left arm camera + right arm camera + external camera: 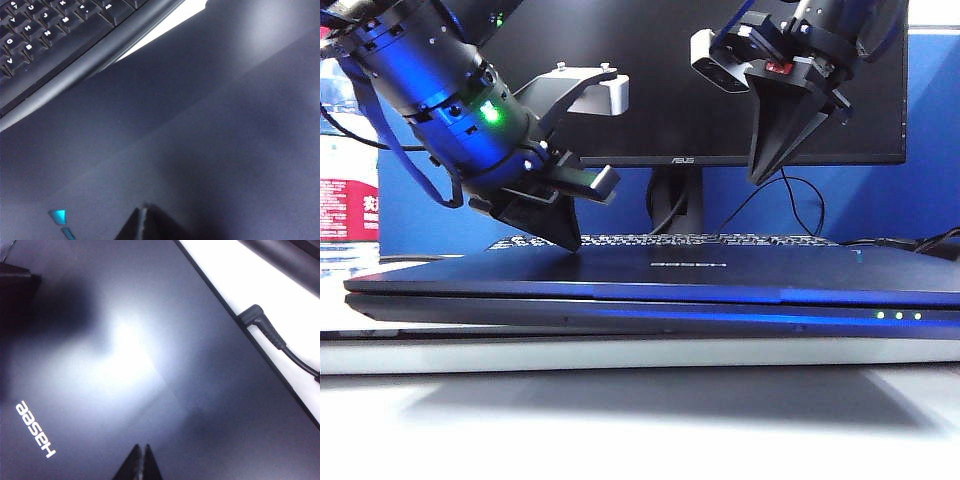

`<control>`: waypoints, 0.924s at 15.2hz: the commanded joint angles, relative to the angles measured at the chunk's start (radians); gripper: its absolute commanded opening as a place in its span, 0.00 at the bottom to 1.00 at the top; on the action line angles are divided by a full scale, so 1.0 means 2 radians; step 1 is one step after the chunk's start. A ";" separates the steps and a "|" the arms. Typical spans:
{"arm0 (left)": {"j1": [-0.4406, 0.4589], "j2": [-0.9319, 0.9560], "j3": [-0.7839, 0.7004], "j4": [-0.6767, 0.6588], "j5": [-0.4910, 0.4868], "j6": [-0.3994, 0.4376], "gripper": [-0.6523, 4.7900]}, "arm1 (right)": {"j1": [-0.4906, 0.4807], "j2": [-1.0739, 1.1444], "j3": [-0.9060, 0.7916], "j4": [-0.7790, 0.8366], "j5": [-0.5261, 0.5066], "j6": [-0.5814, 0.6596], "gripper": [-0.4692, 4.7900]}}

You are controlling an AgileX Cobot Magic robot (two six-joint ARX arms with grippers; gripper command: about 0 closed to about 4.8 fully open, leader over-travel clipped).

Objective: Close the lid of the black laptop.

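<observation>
Task looks essentially done: the lid (650,268) lies flat down on the black laptop (650,310), outer shell up, only a thin seam between panel and base along the front edge, three green LED dots lit at the front right. The laptop sits on the white table (620,410), in front of the separate keyboard (720,240) and the ASUS monitor (740,80). Left gripper (568,238) is at the lid's rear left, its tip down on or just above the shell; contact can't be confirmed. In the left wrist view its tip (144,222) reads as closed with nothing between the fingers, though it's cropped and dark. Right gripper (760,172) hangs clear above the lid's right half, fingers pressed together to a point, empty; the right wrist view shows the same closed tip (142,462) to the right of the Hasee logo (35,429). Left to do, as I judge it: maybe a final press to seat the lid, then pull the arms away. Hard to tell: whether the lid is fully latched, the seam is in blue shadow; laptop keyboard and screen hidden; power plug (262,327) sits beside the lid's edge, socket not visible.
</observation>
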 commanded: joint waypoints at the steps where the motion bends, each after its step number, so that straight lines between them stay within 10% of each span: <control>1: 0.000 0.000 0.001 -0.009 0.000 0.000 0.11 | 0.000 -0.002 0.001 0.006 -0.002 0.002 0.08; 14: 0.000 0.000 0.001 0.007 0.000 0.000 0.11 | 0.000 -0.002 0.001 0.006 -0.002 0.002 0.08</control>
